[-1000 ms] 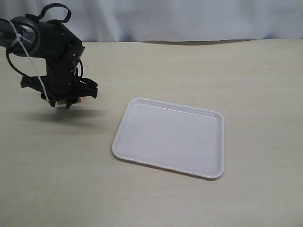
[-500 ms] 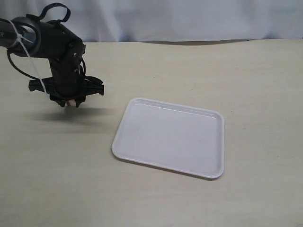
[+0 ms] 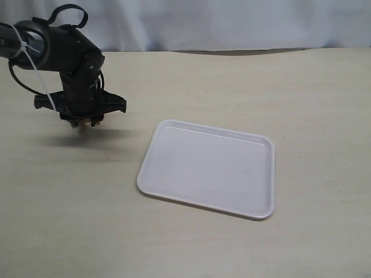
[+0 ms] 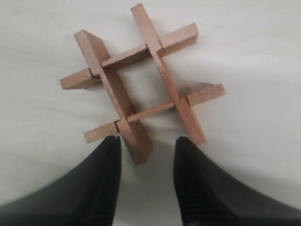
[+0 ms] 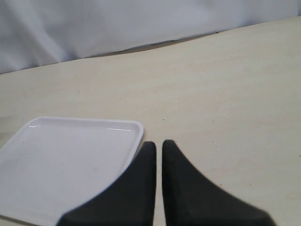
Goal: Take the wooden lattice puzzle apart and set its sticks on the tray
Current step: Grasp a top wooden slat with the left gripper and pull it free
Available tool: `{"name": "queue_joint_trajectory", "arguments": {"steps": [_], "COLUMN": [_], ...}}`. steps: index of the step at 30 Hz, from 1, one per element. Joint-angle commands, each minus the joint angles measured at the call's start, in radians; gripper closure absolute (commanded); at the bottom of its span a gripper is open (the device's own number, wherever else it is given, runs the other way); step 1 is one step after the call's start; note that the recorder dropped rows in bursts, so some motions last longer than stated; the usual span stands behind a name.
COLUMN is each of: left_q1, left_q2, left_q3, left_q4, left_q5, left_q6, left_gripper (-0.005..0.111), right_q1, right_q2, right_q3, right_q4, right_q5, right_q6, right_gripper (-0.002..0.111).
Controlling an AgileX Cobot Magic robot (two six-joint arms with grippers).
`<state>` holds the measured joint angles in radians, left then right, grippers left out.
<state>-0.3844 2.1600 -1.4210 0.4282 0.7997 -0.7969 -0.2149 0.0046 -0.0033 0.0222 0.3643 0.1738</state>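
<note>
the tray (image 3: pixel 208 169) lies flat on the table (image 3: pixel 69 220), a little right of the middle. the puzzle (image 4: pixel 162 70) is well left of the tray and farther back, just below the left gripper (image 3: pixel 87 120). one end of a stick (image 4: pixel 134 141) reaches into the gap between the two fingers (image 4: pixel 106 188), touching neither. a cloth (image 3: pixel 232 23) hangs behind the table's far edge.
</note>
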Motion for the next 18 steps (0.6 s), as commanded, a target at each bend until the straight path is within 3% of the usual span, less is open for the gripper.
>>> {"name": "queue_joint_trajectory", "arguments": {"steps": [1,18], "left_q1": [0.001,-0.001], "left_q2": [-0.002,0.009], "left_q3": [0.001,0.001], "left_q4": [0.040,0.058], "left_q5": [-0.015,0.038], "left_q6": [-0.013,-0.003], "left_gripper": [0.070,0.070], "right_q1": [-0.003,-0.003], "right_q2": [-0.005,-0.005], "right_q3": [0.003,0.003], "right_q4": [-0.008,-0.008], "right_q5": [0.000,0.000], "right_q6": [-0.005,-0.005], "right_gripper": [0.104,0.104]}}
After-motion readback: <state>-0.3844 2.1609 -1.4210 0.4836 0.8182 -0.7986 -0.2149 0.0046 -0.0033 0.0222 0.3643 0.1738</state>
